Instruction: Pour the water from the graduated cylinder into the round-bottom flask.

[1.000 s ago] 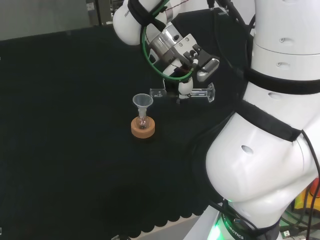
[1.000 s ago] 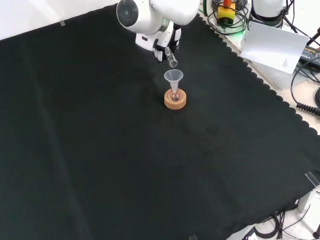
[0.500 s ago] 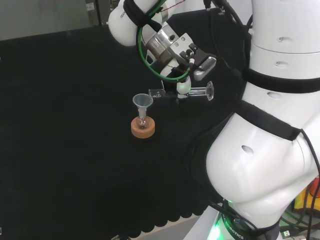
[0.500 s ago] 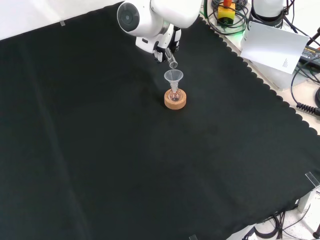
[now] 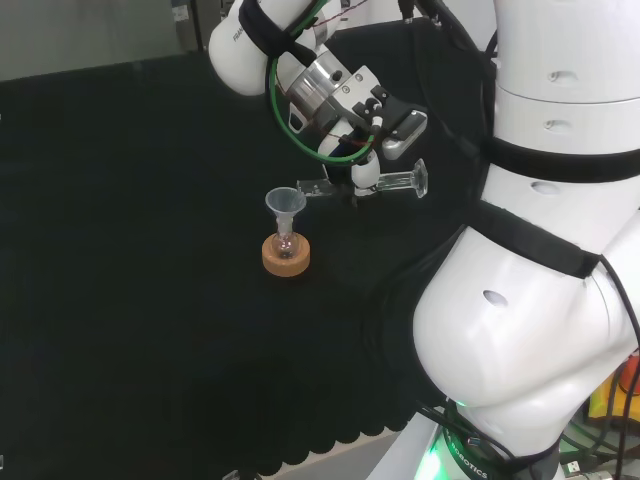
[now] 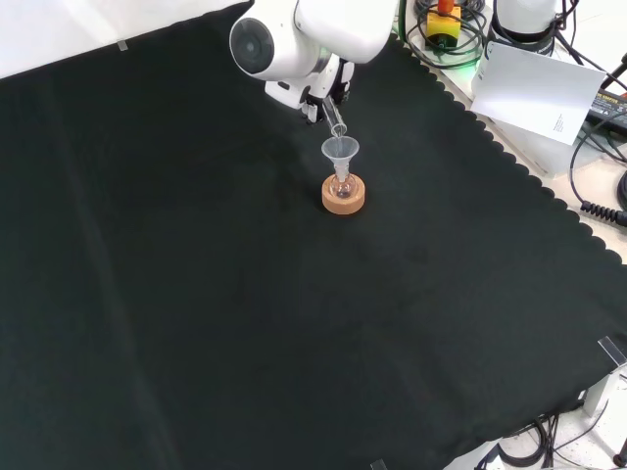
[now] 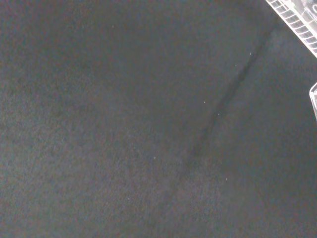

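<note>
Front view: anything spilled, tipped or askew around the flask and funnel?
Nothing stands out. The round-bottom flask sits upright in its cork ring with the funnel in its neck; no spill is visible on the cloth.

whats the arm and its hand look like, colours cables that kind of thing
The arm is glossy white, built of big rounded links with black bands at the joints. One link ends in a round grey cap. At the wrist sits a silver metal collar, with green cables looping around it. The hand is black and white, with dark fingers.
</note>
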Controlling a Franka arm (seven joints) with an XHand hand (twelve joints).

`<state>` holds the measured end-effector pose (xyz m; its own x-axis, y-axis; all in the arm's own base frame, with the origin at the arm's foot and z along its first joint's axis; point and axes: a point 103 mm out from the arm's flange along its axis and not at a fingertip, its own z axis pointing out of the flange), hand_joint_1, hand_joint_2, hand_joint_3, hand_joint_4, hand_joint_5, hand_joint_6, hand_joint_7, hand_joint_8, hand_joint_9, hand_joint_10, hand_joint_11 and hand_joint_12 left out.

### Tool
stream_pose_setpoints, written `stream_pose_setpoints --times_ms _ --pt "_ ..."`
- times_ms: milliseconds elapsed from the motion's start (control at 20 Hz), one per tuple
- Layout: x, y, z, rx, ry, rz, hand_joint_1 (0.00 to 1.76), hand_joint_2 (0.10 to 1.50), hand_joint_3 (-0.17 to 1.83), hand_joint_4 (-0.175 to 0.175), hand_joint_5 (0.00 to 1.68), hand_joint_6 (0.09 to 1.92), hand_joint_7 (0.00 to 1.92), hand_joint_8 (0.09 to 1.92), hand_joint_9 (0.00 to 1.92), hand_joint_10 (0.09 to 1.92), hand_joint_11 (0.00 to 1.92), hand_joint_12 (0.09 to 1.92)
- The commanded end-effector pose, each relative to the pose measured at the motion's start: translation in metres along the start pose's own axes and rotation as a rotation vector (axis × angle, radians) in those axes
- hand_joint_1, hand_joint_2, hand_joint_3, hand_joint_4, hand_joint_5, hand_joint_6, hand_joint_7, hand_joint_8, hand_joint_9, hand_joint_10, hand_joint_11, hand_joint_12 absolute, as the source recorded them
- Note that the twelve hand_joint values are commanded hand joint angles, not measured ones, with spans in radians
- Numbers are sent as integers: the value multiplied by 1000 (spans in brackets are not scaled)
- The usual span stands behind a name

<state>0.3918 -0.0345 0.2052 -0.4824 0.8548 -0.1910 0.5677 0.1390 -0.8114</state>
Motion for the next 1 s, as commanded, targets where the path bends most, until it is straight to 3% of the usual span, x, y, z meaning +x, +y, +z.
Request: stream_pose_setpoints --times_ms 50,600,1000 --pt "2 1 -3 6 -10 12 1236 1170 1 -175 857 1174 894 1168 1286 243 1086 848" --pt "-6 -6 -8 10 -35 41 1236 1171 1 -175 855 1177 892 1170 1286 242 1087 846" --pt "2 -4 -16 27 -56 52 1236 1172 1 -175 853 1179 891 1172 1287 242 1087 845"
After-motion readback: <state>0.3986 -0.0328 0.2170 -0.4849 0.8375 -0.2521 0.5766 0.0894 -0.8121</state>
